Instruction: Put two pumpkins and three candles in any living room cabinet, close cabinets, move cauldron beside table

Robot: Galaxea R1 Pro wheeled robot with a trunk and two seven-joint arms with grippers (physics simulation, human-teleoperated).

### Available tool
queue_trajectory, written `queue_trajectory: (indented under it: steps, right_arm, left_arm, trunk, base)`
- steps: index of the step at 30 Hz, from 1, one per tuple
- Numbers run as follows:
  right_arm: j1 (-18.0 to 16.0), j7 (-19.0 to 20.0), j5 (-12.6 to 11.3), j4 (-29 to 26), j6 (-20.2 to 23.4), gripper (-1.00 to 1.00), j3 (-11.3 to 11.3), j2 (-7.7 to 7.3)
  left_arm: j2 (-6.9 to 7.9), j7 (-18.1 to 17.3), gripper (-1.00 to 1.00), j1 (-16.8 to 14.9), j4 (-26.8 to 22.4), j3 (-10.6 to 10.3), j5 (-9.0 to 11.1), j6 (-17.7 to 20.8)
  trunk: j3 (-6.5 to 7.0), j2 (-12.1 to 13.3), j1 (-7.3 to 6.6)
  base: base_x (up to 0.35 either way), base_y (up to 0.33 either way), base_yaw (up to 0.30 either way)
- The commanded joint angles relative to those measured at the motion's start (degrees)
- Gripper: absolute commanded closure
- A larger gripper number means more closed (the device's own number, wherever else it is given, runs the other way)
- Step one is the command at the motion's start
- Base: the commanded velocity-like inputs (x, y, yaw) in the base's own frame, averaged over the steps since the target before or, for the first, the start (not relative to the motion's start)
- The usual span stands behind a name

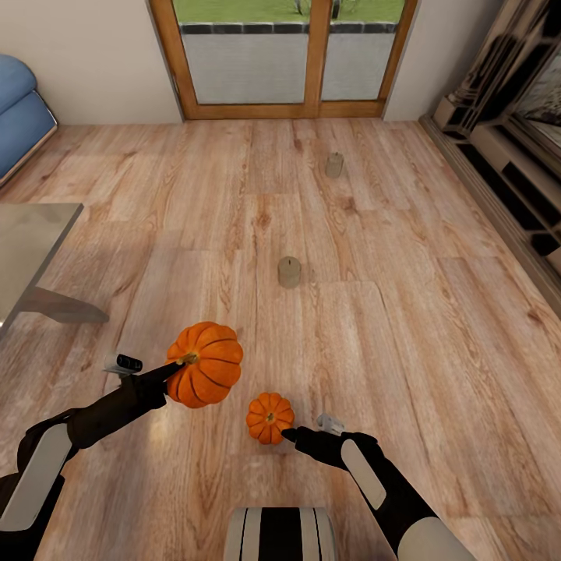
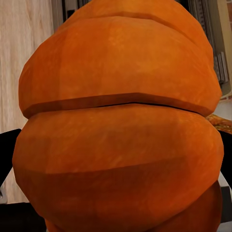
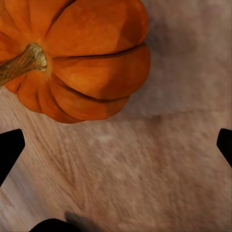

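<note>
The larger pumpkin hangs above the wood floor, and my left gripper is shut on it; in the left wrist view this pumpkin bulges between the dark fingertips. The smaller pumpkin sits on the floor, stem up. My right gripper is open just beside it, low over the floor. In the right wrist view the small pumpkin lies off to one side of the open gripper, with bare planks between the fingers. Two candles stand on the floor, one at mid-distance and one farther off.
The grey-topped table juts in from the left, with the blue sofa behind it. Glass garden doors close the far wall. An ornate fireplace surround runs along the right wall. My base shows at the bottom.
</note>
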Motion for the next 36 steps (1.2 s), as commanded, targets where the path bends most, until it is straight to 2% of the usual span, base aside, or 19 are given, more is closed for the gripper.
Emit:
queue_trajectory:
  steps: [1,6,9,13,36]
  right_arm:
    - [0.0,0.0,0.0,0.0,0.2,-1.0,0.0,0.0]
    - [0.0,0.6,-0.1,0.0,0.2,-1.0,0.0,-0.02]
    - [0.0,5.5,0.2,0.0,0.4,-1.0,0.0,-0.08]
    - [0.0,7.6,0.4,0.0,0.5,-1.0,0.0,-0.15]
    - [0.0,7.8,0.4,0.1,0.3,-1.0,-0.1,-0.69]
  left_arm:
    - [0.0,-0.2,1.0,0.0,0.0,0.0,0.0,0.2]
    - [0.0,-0.2,1.0,0.0,0.0,0.0,0.0,0.2]
    - [0.0,-0.2,1.0,0.0,0.0,0.0,0.0,0.2]
    - [0.0,-0.2,1.0,0.0,0.0,0.0,0.0,0.2]
    - [-0.07,-0.2,1.0,0.0,0.0,0.0,0.0,0.2]
  trunk:
    - [-0.03,0.0,-0.01]
    - [-0.03,0.0,-0.01]
    - [-0.03,0.0,-0.01]
    - [-0.03,0.0,-0.01]
    - [-0.03,0.0,-0.01]
  base:
    - [0.0,0.0,0.0]
    - [0.0,0.0,0.0]
    - [0.0,0.0,0.0]
    - [0.0,0.0,0.0]
    - [0.019,0.012,0.0]
